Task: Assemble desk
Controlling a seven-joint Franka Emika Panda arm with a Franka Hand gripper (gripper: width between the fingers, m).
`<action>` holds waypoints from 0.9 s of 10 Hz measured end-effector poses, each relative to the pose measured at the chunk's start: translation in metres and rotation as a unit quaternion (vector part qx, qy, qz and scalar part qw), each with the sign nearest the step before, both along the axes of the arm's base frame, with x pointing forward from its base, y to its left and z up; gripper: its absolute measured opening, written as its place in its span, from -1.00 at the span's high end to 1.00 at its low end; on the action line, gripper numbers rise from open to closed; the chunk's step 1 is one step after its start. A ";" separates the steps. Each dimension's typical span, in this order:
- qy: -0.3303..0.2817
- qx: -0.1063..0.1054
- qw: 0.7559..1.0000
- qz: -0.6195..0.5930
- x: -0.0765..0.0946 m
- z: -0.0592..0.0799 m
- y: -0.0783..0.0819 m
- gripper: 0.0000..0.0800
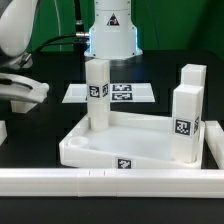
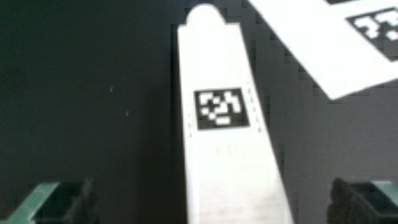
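Observation:
The white desk tabletop (image 1: 95,150) lies rim-up in the middle of the exterior view. Three white legs stand upright in its corners: one at the back left (image 1: 97,95), one at the front right (image 1: 184,125), one behind that (image 1: 194,85). In the wrist view another white leg (image 2: 224,110) with a black-and-white tag lies flat on the black table. My gripper (image 2: 208,205) is open right above it, one dark fingertip (image 2: 50,200) on each side, well apart from the leg. The exterior view shows the gripper (image 1: 22,90) at the left edge.
The marker board (image 1: 110,93) lies behind the tabletop, and its corner (image 2: 338,40) shows beyond the lying leg's far end. A long low white rail (image 1: 100,182) runs along the front. The robot's base (image 1: 110,30) stands at the back. A white piece (image 1: 3,130) peeks in at the exterior view's left.

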State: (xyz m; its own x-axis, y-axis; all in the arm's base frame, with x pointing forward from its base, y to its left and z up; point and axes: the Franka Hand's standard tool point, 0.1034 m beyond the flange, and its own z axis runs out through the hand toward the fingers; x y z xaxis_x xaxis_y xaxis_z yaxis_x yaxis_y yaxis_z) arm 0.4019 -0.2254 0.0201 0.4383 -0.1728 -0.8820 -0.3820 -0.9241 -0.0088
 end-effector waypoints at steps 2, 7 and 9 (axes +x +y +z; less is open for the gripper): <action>-0.005 -0.007 1.000 0.010 0.006 -0.005 -0.001 -0.62; -0.012 -0.017 1.000 0.012 0.009 -0.011 -0.001 0.29; -0.006 -0.030 1.000 0.007 0.010 -0.011 0.003 0.29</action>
